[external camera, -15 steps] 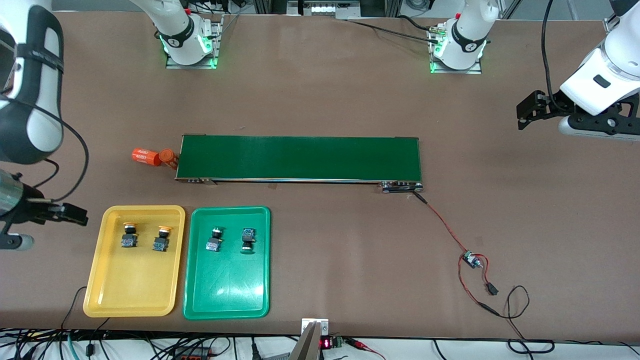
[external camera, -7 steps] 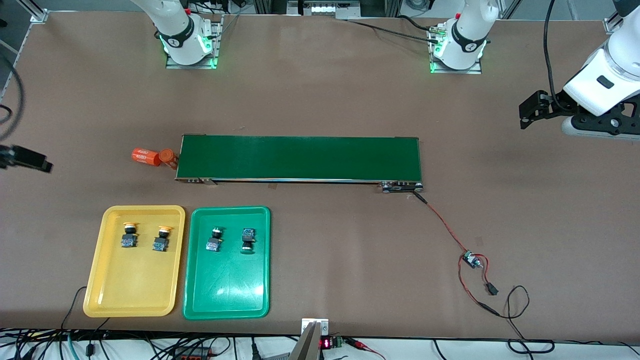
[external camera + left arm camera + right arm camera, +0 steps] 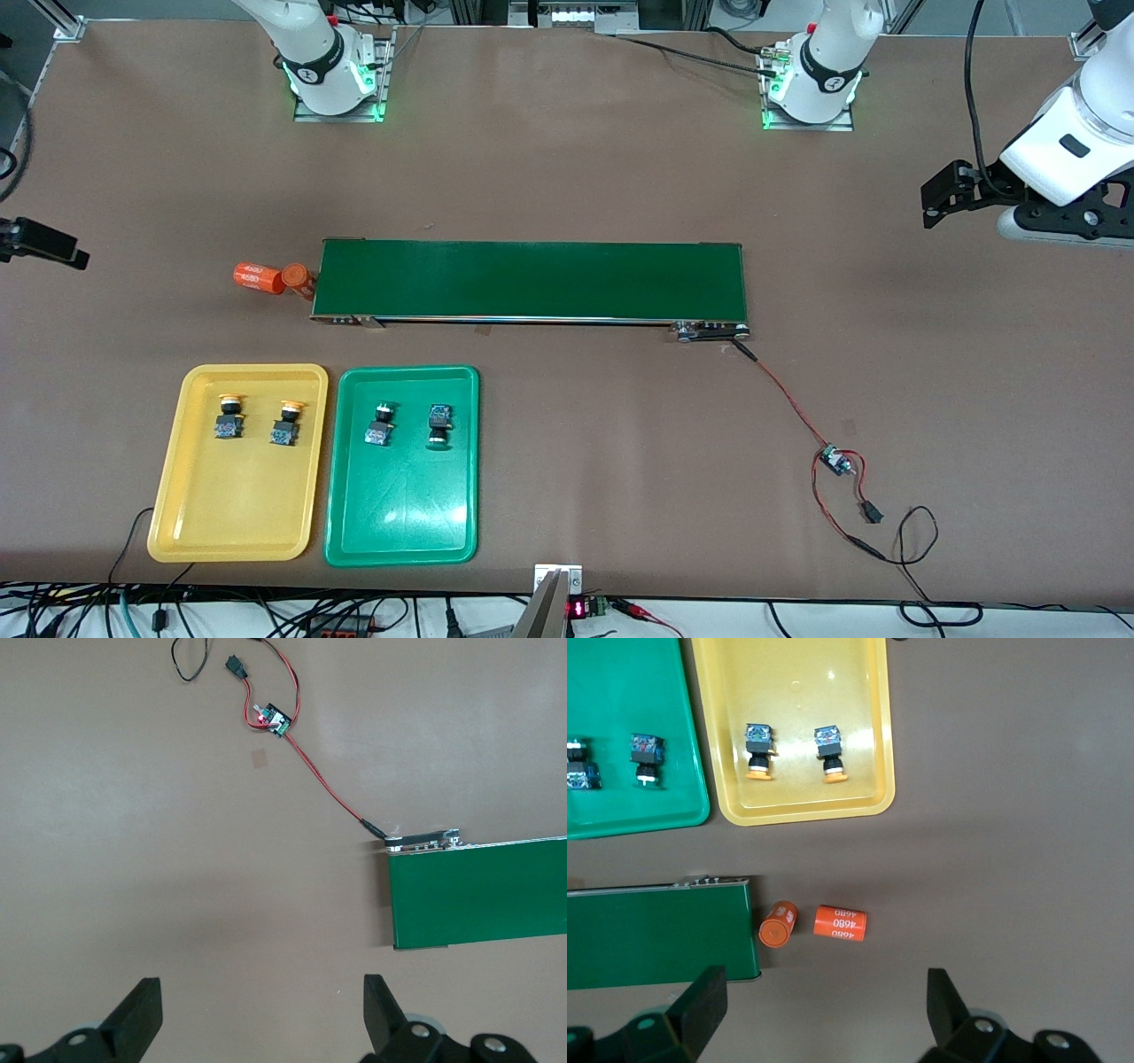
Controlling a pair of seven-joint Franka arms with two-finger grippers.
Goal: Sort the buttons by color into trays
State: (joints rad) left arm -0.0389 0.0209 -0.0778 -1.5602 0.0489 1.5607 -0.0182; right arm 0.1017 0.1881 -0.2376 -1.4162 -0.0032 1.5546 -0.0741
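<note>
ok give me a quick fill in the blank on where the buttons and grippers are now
1. Both yellow-capped buttons lie in the ___ tray.
2. The green tray holds ___ buttons.
3. The conveyor belt carries ___ buttons.
4. The left gripper and right gripper are both ___.

Missing words: yellow; two; no; open

The yellow tray (image 3: 236, 523) and the green tray (image 3: 400, 523) lie flat, side by side and just apart, long sides parallel, both well away from the left gripper (image 3: 939, 193) and nearer the right gripper (image 3: 44, 244), which is raised over the table's edge with the yellow tray closer to it. 2 yellow-capped buttons (image 3: 229, 416) (image 3: 287, 423) lie on their sides in the yellow tray. 2 green-capped buttons (image 3: 380, 424) (image 3: 438, 425) lie in the green tray, caps pointing opposite ways.
</note>
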